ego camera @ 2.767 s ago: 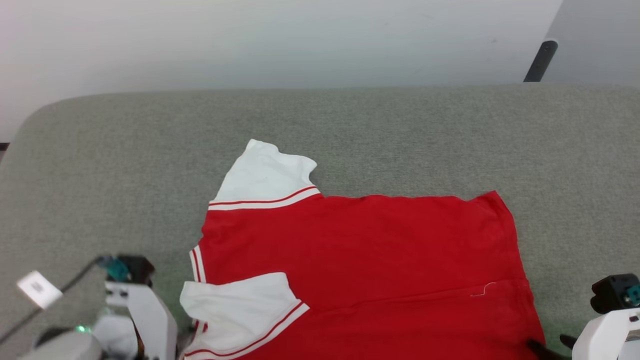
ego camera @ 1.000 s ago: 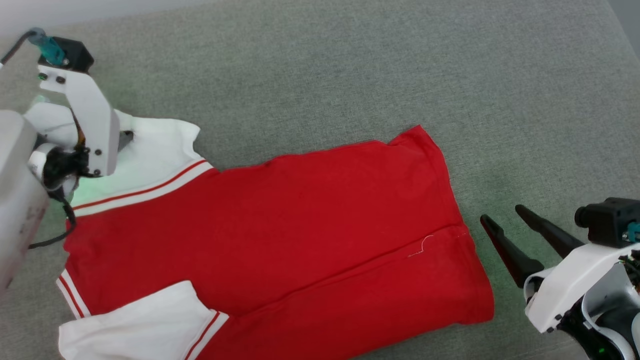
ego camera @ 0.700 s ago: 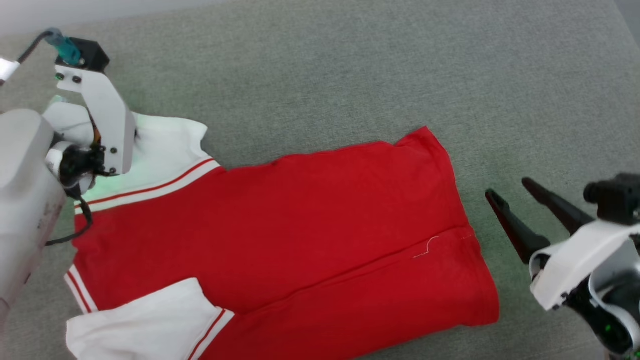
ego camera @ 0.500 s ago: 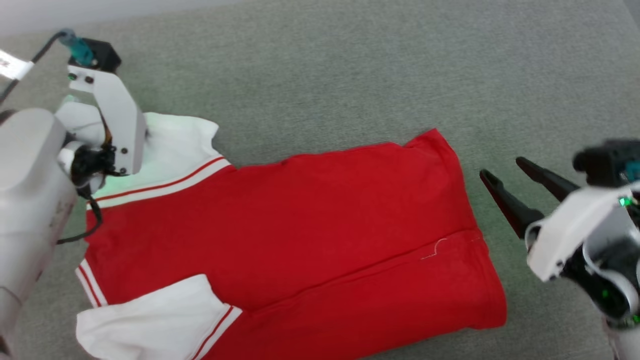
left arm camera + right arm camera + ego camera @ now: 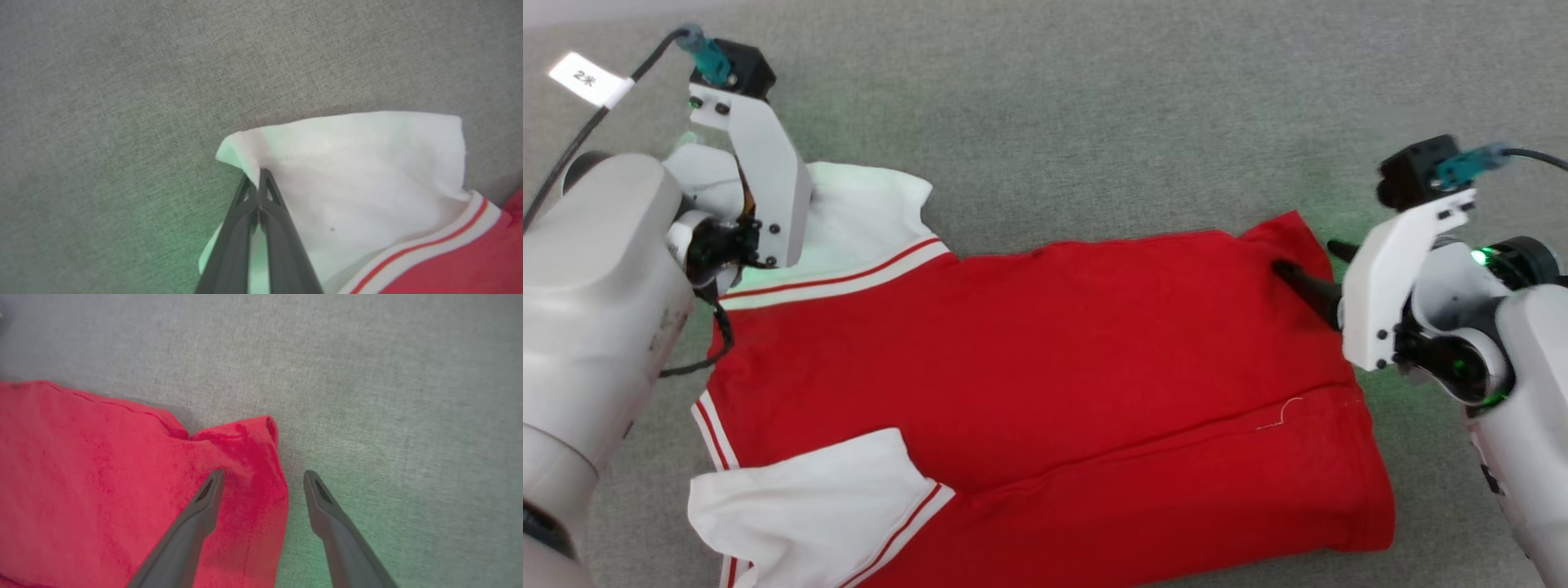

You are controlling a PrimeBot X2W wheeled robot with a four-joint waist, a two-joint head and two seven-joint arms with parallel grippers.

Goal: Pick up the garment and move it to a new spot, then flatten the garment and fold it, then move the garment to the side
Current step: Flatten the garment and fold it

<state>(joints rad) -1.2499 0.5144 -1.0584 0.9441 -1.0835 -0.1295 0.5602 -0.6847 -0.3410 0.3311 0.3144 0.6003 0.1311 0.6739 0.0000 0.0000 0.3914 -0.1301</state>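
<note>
The garment (image 5: 1029, 367), red with white sleeves and striped trim, lies spread on the grey surface, folded lengthwise. My left gripper (image 5: 258, 179) is shut on the far white sleeve (image 5: 347, 163) at its outer corner, where the cloth bunches up; in the head view the white wrist housing hides its fingers. My right gripper (image 5: 263, 477) stands open astride the garment's far right hem corner (image 5: 249, 457), one finger (image 5: 1298, 282) over the red cloth, the other over bare surface beside the edge. A second white sleeve (image 5: 800, 498) lies at the near left.
The grey fabric surface (image 5: 1094, 106) stretches wide beyond the garment on the far side and to the right. A cable with a white tag (image 5: 584, 77) runs from my left wrist at the upper left.
My left gripper has shut on the far sleeve corner. My right arm has swung in from the right until its open fingers straddle the far hem corner. The head camera has shifted.
</note>
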